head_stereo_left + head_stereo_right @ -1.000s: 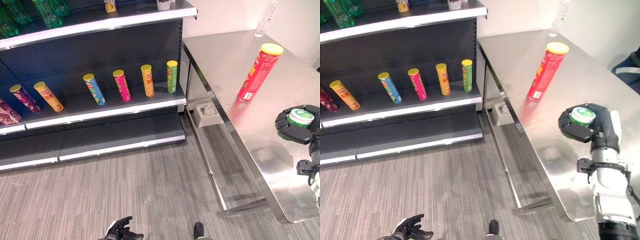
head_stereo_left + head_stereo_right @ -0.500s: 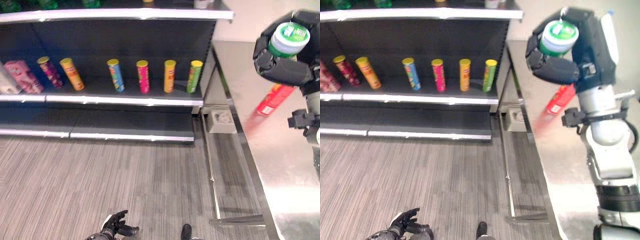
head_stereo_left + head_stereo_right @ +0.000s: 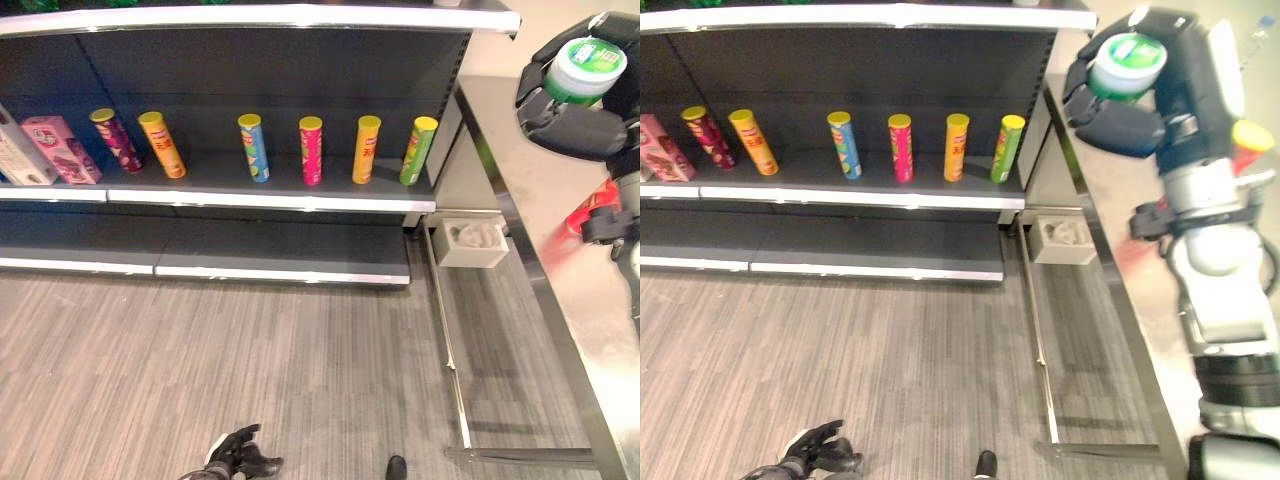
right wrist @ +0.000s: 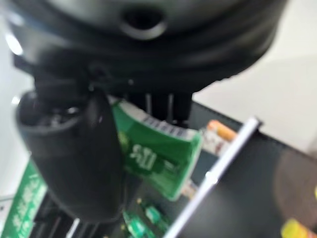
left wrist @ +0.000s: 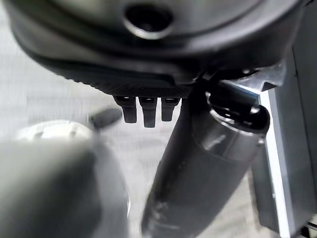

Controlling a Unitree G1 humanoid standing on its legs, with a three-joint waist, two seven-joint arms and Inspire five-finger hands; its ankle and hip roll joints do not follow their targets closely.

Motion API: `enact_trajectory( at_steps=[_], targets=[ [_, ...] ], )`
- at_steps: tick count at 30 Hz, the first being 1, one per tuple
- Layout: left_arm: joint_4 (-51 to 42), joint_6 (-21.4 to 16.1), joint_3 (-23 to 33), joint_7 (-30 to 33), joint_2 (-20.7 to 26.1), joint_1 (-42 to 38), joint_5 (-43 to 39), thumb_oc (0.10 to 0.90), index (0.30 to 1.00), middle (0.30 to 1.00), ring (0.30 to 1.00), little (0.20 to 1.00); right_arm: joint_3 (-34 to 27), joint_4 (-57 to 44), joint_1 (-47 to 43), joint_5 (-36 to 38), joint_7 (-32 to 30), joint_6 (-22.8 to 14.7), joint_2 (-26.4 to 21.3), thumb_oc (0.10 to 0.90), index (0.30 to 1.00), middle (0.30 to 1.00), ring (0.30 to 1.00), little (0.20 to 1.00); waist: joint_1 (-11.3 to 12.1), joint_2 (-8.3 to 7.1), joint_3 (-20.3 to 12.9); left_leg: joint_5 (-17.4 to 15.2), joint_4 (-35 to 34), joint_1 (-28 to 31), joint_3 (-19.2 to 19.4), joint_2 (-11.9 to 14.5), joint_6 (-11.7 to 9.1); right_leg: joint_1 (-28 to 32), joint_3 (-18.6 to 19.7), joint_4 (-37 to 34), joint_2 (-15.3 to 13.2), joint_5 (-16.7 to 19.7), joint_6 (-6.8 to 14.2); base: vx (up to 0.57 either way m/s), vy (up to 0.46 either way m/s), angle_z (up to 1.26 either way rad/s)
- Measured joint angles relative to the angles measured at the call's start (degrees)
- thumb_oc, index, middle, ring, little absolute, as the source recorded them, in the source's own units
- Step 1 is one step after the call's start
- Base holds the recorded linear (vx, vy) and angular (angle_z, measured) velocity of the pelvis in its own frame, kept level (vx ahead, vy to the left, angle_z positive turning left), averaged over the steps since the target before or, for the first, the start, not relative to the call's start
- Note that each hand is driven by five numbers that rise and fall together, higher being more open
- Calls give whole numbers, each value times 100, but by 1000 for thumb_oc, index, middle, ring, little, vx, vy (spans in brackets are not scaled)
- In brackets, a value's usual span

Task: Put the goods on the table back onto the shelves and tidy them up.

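Green tub [image 3: 1127,63] with a white lid is what's in play: the right hand [image 3: 1140,95] has its fingers and thumb curled round it and holds it up high, lid up, level with the top shelf edge [image 3: 940,14]. The wrist view shows the tub's green side wedged between thumb and fingers, so the grip looks decent.

Left hand [image 3: 238,461] hangs low near the floor, fingers loosely spread, holding nothing.

Off to the hand's left, one shelf down, stands a row of cans [image 3: 312,150], all upright. Just behind the hand a red can [image 3: 1248,143] waits on the steel table [image 3: 590,300], so that one's for later.

My take on doing this step well: keep the tub upright, swing it left clear of the shelf's end post, and pick a bare patch of shelf rather than crowding the cans. Come in over the lip, set the base flat, and only then let go, since a tilted release could knock the green can [image 3: 418,150] over.
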Motion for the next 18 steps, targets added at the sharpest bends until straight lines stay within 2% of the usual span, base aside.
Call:
enact_trajectory(
  at_steps=[1, 2, 4, 6, 8, 9, 10, 11, 12, 13, 14, 15, 17, 18],
  targets=[
    [-1, 9, 3, 7, 28, -28, 1, 800, 900, 900, 900, 900, 69, -34, -44, -20, -4, 1, 7, 400, 300, 300, 300, 300, 34, 0, -1, 38, 6, 65, 40, -106, 25, -49, 8, 155, -172, 21, 44, 201, 326, 2],
    [-109, -19, 35, 20, 96, -99, -4, 800, 900, 900, 900, 900, 135, -80, -53, -63, 6, 4, -5, 400, 300, 300, 300, 300, 77, 12, -17, -76, 6, 118, 65, -313, 142, -80, 4, 301, -302, 197, 114, 206, 325, -1],
    [-85, -26, 32, 38, 135, -184, -7, 800, 900, 900, 900, 900, 272, -78, -196, -71, -6, 48, -6, 400, 300, 300, 300, 300, 74, 95, 6, -153, 7, 156, 113, -401, 258, -391, 48, 964, -468, 205, 122, 147, 271, 4],
    [-133, -47, 17, 104, 179, -211, -16, 800, 900, 900, 900, 900, 407, -80, -241, -80, -12, 98, -26, 400, 300, 300, 300, 300, 52, 66, 18, -233, 7, 282, 174, -580, 413, -723, 223, 1670, -731, 386, 83, 142, 211, 1],
    [-127, -49, 11, 110, 204, -249, -18, 800, 900, 900, 900, 900, 429, -67, -236, -84, -8, 118, -28, 400, 300, 300, 300, 300, 9, 28, 49, -352, 9, 427, 157, -631, 581, -946, 399, 2194, -851, 559, 121, 183, 138, 4],
    [-132, -49, 8, 111, 231, -254, -20, 800, 900, 900, 900, 900, 430, -65, -236, -84, -11, 116, -20, 400, 300, 300, 300, 300, 24, 12, 63, -377, 8, 470, 158, -631, 610, -963, 459, 2291, -847, 483, 211, 173, 127, -4],
    [-133, -50, 1, 110, 264, -295, -27, 800, 900, 900, 900, 900, 461, -62, -279, -83, -8, 115, -52, 400, 300, 300, 300, 300, 26, 31, 88, -472, 6, 503, 133, -575, 715, -1048, 557, 2486, -706, 303, 385, 166, 95, -11],
    [-130, -41, -26, 117, 299, -332, -37, 800, 900, 900, 900, 900, 475, -64, -340, -81, -5, 107, -66, 400, 300, 300, 300, 300, 14, 53, 200, -486, 8, 543, 117, -511, 713, -1228, 598, 2774, -431, -191, 406, 173, 88, -20],
    [-137, -41, -23, 120, 246, -334, -40, 800, 900, 900, 900, 900, 535, -64, -432, -79, -2, 107, -132, 400, 300, 300, 300, 300, 12, 96, 239, -723, 6, 562, 57, -382, 831, -1417, 657, 2872, -80, -522, 283, 182, 40, -35],
    [-140, -31, -12, 123, 254, -349, -54, 800, 900, 900, 900, 900, 554, -108, -523, -78, 11, 103, -142, 400, 300, 300, 300, 300, -2, 207, 351, -737, 5, 572, 94, -238, 700, -1652, 666, 2830, 317, -753, 120, 131, -26, -24],
    [-132, -18, -6, 116, 281, -383, -66, 800, 900, 900, 900, 900, 539, -160, -543, -76, 13, 102, -187, 400, 300, 300, 300, 300, -89, 201, 441, -659, 5, 606, 89, -162, 588, -1686, 618, 2628, 546, -805, 43, 242, -30, 2],
    [-115, -4, -5, 84, 208, -413, -65, 800, 900, 900, 900, 900, 540, -165, -544, -75, 16, 96, -305, 400, 300, 300, 300, 300, -243, 205, 505, -677, 5, 639, 18, -144, 580, -1777, 645, 2228, 801, -775, -15, 365, -37, 30],
    [-117, -5, 32, 76, 77, -383, -65, 800, 900, 900, 900, 900, 508, -135, -545, -57, 6, 97, -381, 400, 300, 300, 300, 300, -349, 175, 537, -832, -1, 730, -93, -104, 435, -1814, 746, 1218, 1156, -557, -62, 315, -18, 35],
    [-107, 15, 16, 67, -43, -396, -54, 800, 900, 900, 900, 900, 454, -154, -517, -55, -2, 84, -470, 400, 300, 300, 300, 300, -498, 198, 579, -892, -28, 706, -321, -74, 307, -1645, 932, 776, 1292, -19, -79, 209, -1, 71]
  ],
)
